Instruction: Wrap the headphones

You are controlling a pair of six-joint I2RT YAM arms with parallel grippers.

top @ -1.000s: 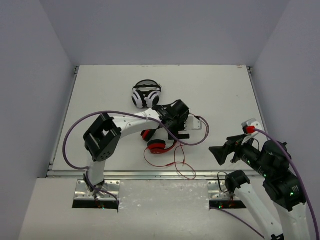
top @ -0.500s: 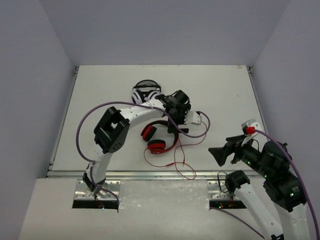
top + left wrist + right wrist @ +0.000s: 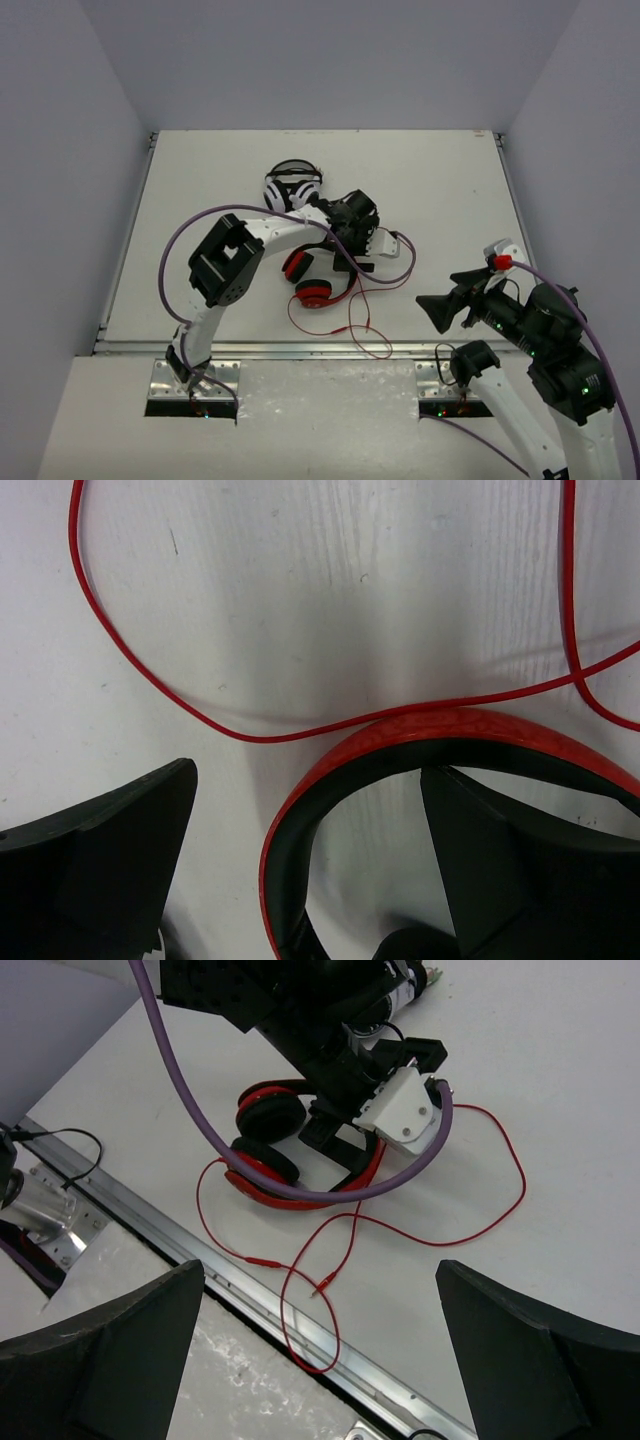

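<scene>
The red headphones (image 3: 313,292) lie near the table's middle front, ear cups to the left. Their thin red cable (image 3: 362,322) loops toward the near edge. My left gripper (image 3: 355,262) points down on the headband. In the left wrist view the red, black-lined headband (image 3: 300,815) runs between the two fingers of the left gripper (image 3: 310,875). One finger is outside the arc and one inside, with a gap on each side, so it is open. The cable (image 3: 140,675) curves just beyond. My right gripper (image 3: 436,306) hovers open at the front right and holds nothing.
White-and-black headphones (image 3: 292,188) sit just behind the left wrist. A metal rail (image 3: 255,1305) runs along the near table edge, and a cable loop (image 3: 300,1345) hangs over it, with the plug (image 3: 325,1282) just inside. The left arm's purple hose (image 3: 300,1192) drapes over the red headphones.
The left arm swung its wrist toward the far side, then settled over the headband, and its jaws narrowed slightly. The right arm has hardly moved.
</scene>
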